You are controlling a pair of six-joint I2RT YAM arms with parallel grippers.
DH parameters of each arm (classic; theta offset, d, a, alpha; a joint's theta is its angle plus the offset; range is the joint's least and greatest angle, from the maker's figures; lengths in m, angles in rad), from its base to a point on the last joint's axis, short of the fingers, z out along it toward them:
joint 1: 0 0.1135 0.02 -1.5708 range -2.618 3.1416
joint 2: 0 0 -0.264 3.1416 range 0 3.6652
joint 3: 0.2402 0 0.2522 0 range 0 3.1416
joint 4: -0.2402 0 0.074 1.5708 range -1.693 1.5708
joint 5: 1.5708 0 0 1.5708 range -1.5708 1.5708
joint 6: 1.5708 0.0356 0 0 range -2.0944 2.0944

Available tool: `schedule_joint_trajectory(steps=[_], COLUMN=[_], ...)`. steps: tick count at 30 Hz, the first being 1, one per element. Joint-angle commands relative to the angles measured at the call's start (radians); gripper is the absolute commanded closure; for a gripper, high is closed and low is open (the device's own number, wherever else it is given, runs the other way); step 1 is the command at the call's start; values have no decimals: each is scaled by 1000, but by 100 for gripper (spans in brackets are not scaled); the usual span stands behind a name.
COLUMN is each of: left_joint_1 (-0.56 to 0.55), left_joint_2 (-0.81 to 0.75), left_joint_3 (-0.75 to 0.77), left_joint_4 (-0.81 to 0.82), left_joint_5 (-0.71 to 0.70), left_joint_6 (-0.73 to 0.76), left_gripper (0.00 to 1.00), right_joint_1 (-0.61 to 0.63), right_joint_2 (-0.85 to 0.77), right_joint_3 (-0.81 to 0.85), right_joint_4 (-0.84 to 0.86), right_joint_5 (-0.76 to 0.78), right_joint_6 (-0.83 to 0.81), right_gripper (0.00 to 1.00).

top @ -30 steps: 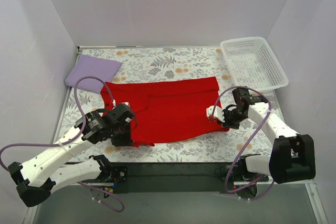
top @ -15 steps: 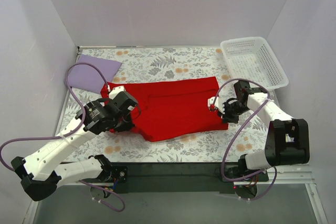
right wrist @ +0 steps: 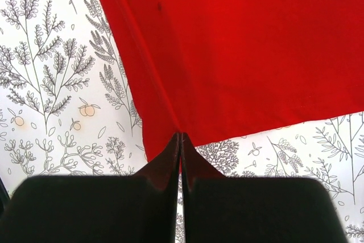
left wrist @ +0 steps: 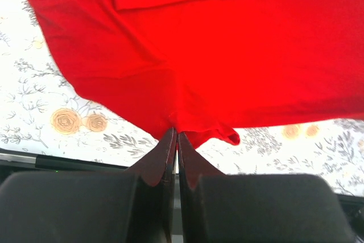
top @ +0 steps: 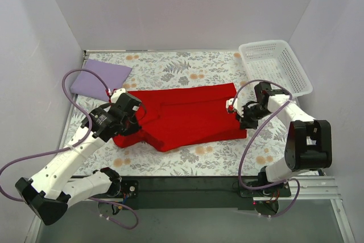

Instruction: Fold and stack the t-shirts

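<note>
**mossy_k:** Why are both arms down on the bright red short-sleeved cloth t-shirt (top: 187,119) at once? Seems like overkill.

**tinbot:** It's floppy, that's why. The left tool (left wrist: 175,136) is clenched on the near hem at the shirt's left end. The right tool (right wrist: 181,138) is clenched on the near corner at the other end. In both wrist views the cloth draws to a point right at the fingertips, so I'd say each one really has fabric. Two pinches on one edge keep it straight when it's lifted, and my guess is it's about to get folded over.

**mossy_k:** Where's the shirt lying, though?

**tinbot:** It's spread sideways across the middle of the flower-printed tabletop (top: 170,66), with one layer doubled over on top. The pale lilac cloth t-shirt (top: 99,78) sits folded flat in the far left corner, near the red one's left end. That's probably the base of the stack. The white plastic lattice basket (top: 267,42) is parked in the far right corner, out of the way.
</note>
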State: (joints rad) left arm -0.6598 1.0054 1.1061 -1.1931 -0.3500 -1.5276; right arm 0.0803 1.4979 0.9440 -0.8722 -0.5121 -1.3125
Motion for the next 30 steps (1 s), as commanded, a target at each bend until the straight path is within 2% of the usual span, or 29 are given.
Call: schedule_joint_trajectory(steps=[1,11,30], left_joint_1=[46,175,299], left_joint_2=[-28,16,118], left_joint_3=[-40,-40,61], left_joint_4=[72,182,340], left_joint_5=[37,28,43], left_joint_6=[56,178,356], left_gripper=[100,100,100], right_joint_1=[-5,-13,-20], right_joint_2=[25,90,150], right_joint_3=[53,111,168], right_joint_4=[-4,15,48], right_joint_5=[-37,-22,-20], right_joint_6=[27,71,128], right_gripper=[99,99,99])
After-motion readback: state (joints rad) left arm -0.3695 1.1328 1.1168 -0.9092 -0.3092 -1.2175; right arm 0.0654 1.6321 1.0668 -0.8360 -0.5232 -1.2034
